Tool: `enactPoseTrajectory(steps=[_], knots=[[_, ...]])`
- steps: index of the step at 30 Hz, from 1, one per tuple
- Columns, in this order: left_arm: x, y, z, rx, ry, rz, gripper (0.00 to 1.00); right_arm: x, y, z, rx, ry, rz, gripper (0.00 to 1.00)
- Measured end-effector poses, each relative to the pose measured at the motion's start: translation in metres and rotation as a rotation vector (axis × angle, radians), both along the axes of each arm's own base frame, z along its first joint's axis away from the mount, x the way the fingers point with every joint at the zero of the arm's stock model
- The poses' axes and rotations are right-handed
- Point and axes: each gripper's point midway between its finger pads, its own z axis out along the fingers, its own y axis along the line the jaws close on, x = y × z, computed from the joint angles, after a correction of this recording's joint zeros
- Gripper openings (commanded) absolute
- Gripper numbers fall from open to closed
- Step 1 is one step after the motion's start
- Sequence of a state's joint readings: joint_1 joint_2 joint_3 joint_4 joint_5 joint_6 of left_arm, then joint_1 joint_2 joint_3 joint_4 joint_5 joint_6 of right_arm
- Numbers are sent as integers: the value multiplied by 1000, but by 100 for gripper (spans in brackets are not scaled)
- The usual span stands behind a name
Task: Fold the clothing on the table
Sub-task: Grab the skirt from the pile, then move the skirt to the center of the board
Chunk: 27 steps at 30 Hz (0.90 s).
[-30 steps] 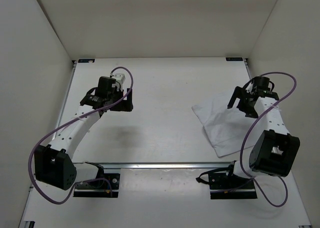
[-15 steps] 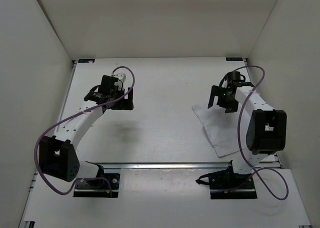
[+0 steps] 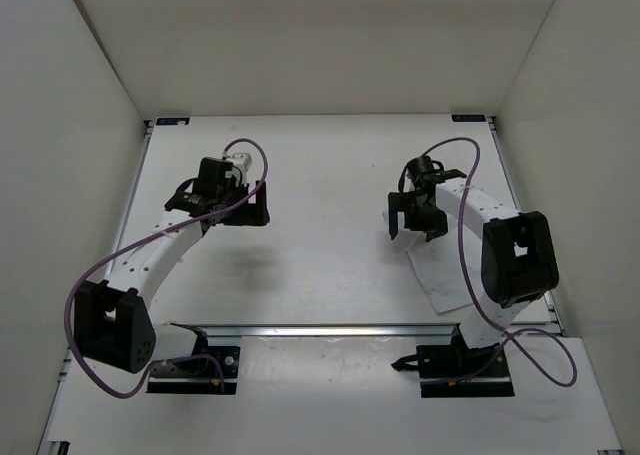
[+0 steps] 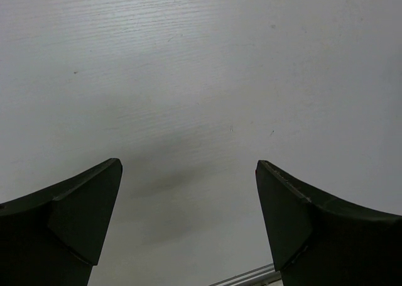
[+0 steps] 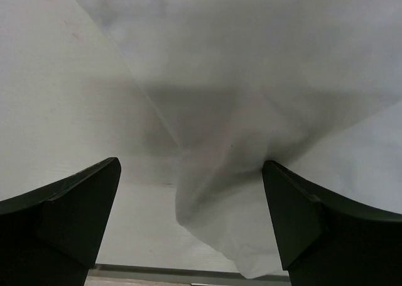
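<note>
White matte desk point(image 3: 330, 165) lies bare under my spread left claw point(image 4: 188, 173), while the thin wrinkled white cloth point(image 5: 264, 66) sits beneath my spread right claw point(image 5: 190, 173), its edge between the fingers, so closing here might, I judge, catch only one loose wrinkle.

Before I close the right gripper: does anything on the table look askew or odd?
Only the thin white wrinkled cloth: it lies skewed to the edges of the matte white table, on the right side, with a rumpled fold beneath the open right gripper. Nothing looks spilled or damaged.
</note>
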<state>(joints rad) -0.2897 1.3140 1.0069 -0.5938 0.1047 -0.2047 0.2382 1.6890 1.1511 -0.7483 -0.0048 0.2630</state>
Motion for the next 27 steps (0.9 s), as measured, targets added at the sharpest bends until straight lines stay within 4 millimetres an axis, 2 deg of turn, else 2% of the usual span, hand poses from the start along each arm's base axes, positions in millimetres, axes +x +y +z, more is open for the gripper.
enactPoseTrajectory(steps=[3, 5, 8, 9, 12, 17, 20, 23, 26, 27], knots=[[-4, -1, 0, -11, 0, -4, 99, -20, -6, -14, -28, 48, 2, 79], [-5, -1, 2, -16, -6, -4, 99, -34, -13, -22, -44, 83, -9, 67], [-9, 0, 5, -23, -20, -6, 99, -52, -24, -31, -54, 124, -38, 38], [-10, 0, 6, -24, -24, -6, 99, -55, -28, -33, -54, 130, -51, 24], [-12, 0, 9, -30, -33, -4, 99, -55, -33, -33, -51, 126, -77, 0], [-12, 0, 10, -35, -40, -2, 99, -39, -28, -28, -29, 69, -78, 0], [-12, -1, 11, -39, -43, -3, 99, -18, -10, -10, 14, 22, -26, 0], [-9, -1, 16, -51, -62, 4, 99, 34, 29, 28, 75, -87, 80, 0], [-6, -1, 19, -58, -80, 7, 99, 93, 94, 86, 145, -229, 224, 0], [-5, -1, 21, -60, -84, 8, 99, 115, 124, 114, 180, -304, 285, 0]])
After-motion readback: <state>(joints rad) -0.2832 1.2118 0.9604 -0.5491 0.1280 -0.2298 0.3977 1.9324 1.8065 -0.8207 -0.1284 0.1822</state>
